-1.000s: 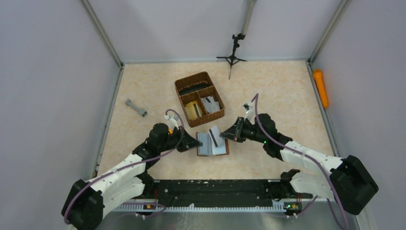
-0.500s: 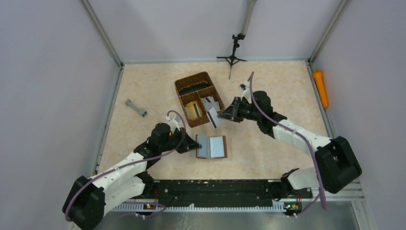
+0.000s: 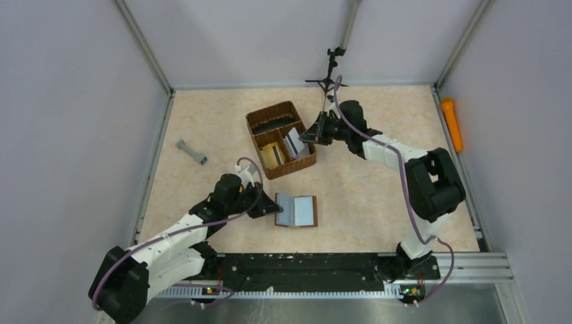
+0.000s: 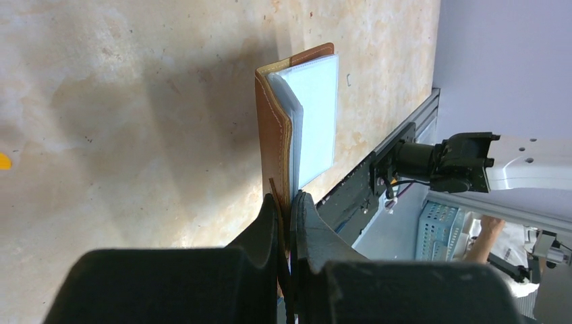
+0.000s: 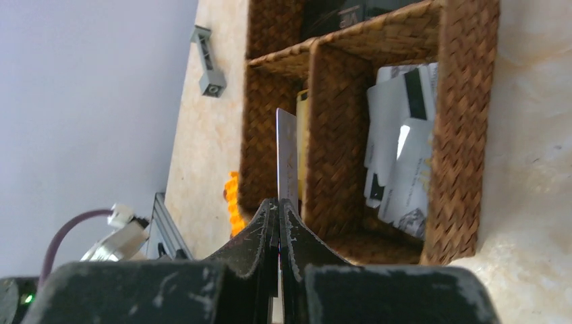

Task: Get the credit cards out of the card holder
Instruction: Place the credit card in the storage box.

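The right gripper (image 5: pixel 278 202) is clenched on the long edge of a thin grey card (image 5: pixel 287 152), seen edge-on. It holds the card just above a brown woven basket (image 3: pixel 307 160) that sits at the middle of the tabletop, toward the far edge. The card hangs by the divider between the two small compartments, and which one it is over cannot be told. Loose cards (image 5: pixel 399 152) with dark stripes lie in one small compartment. The left gripper (image 4: pixel 287 202) is clamped on the left edge of the brown wallet (image 3: pixel 297 212), which lies open with its grey inside up near the middle of the tabletop's near edge, well apart from the basket. A small grey bar (image 3: pixel 191 152) lies toward the left edge.
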